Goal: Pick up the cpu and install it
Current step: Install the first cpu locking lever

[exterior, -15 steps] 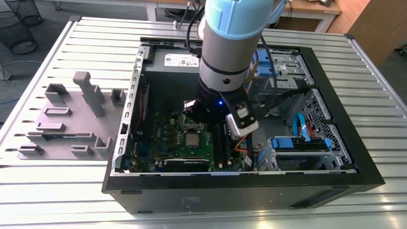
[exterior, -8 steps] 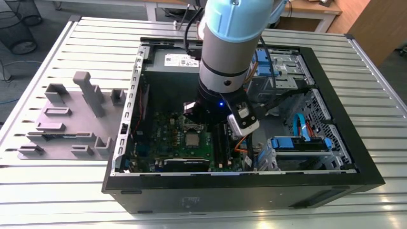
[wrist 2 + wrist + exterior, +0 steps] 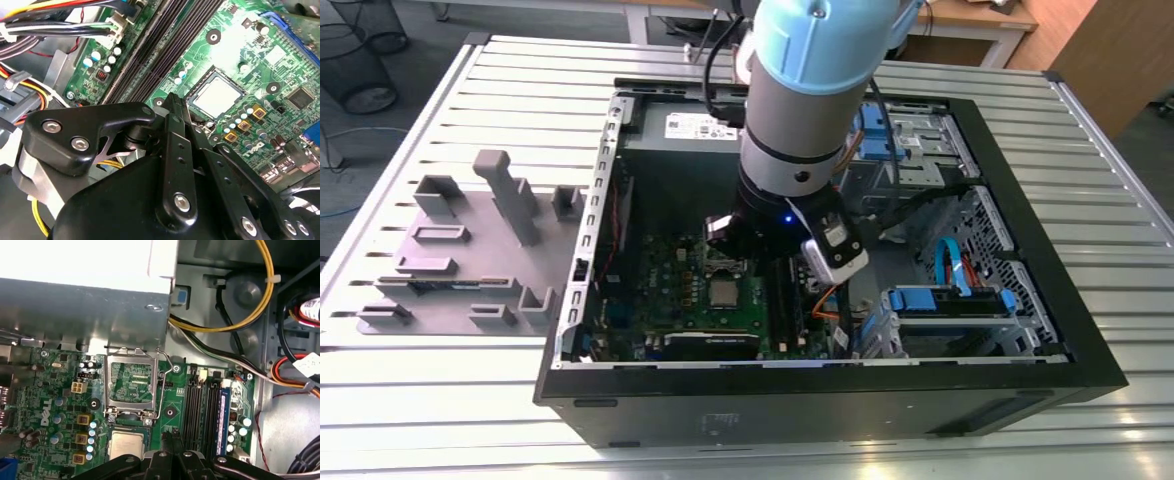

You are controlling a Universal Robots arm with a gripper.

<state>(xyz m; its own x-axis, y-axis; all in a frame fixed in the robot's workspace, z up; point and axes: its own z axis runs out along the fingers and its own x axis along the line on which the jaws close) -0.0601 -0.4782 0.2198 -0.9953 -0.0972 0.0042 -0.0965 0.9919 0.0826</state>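
Note:
The cpu (image 3: 125,444), a small pale silver square, lies flat in its socket on the green board (image 3: 60,400), inside the open computer case (image 3: 854,400). It also appears in the exterior view (image 3: 720,291) and in the second wrist view (image 3: 216,95). The silver socket frame (image 3: 131,382) is swung open beside it, with its wire lever (image 3: 161,385) raised. My gripper (image 3: 173,436) hangs just above the board beside the cpu, between it and the memory slots. Its black fingers (image 3: 172,107) are shut together with nothing between them.
Grey fixture blocks (image 3: 467,250) stand on the slatted table at the exterior view's left. Inside the case are the power supply (image 3: 680,130), blue drive bays (image 3: 947,290), memory slots (image 3: 202,405) and loose yellow and red cables (image 3: 250,315).

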